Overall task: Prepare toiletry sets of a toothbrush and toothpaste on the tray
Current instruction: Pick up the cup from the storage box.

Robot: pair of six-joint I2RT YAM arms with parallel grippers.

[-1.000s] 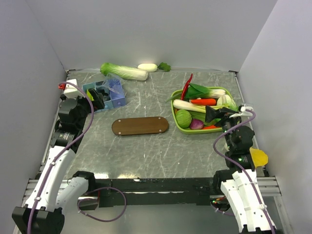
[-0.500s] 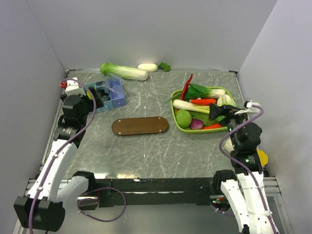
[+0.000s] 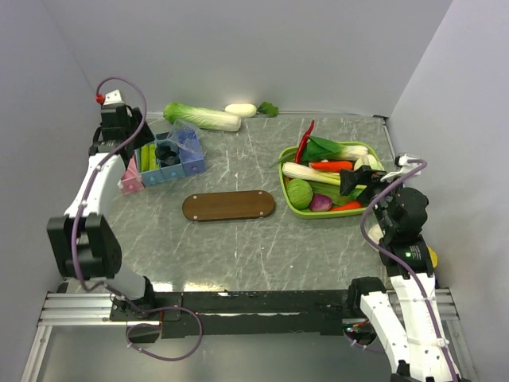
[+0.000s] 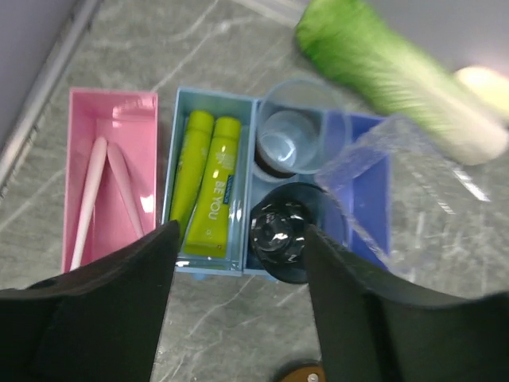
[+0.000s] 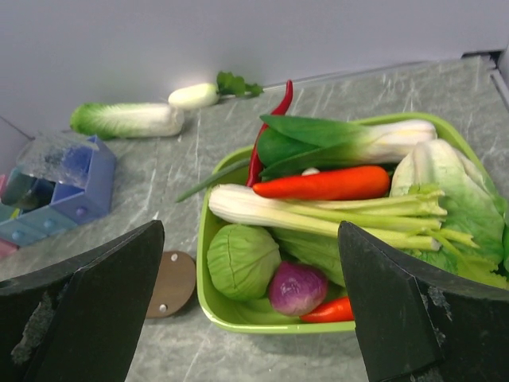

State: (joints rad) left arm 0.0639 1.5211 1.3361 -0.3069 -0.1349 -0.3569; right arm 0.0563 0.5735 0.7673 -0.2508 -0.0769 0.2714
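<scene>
The dark brown oval tray (image 3: 228, 205) lies bare at the table's middle; its end shows in the right wrist view (image 5: 171, 284). Two light-green toothpaste tubes (image 4: 208, 191) lie in a light-blue compartment. Two thin whitish toothbrushes (image 4: 94, 195) lie in the pink compartment (image 3: 131, 179) beside it. My left gripper (image 3: 134, 147) hovers above this box, open and empty (image 4: 238, 318). My right gripper (image 3: 350, 181) is open and empty over the near edge of the vegetable basket (image 5: 250, 263).
The blue compartment box (image 3: 181, 159) also holds a clear tumbler (image 4: 290, 135) and a dark tumbler (image 4: 282, 231). The lime-green basket (image 3: 284, 191) of vegetables stands at the right. A napa cabbage (image 3: 203, 117) and a white radish (image 3: 240, 110) lie by the back wall.
My left arm has lowered and swung back and left, so its gripper now looks down on the compartment box, and the pink compartment has come into view. My right arm drifted slightly right.
</scene>
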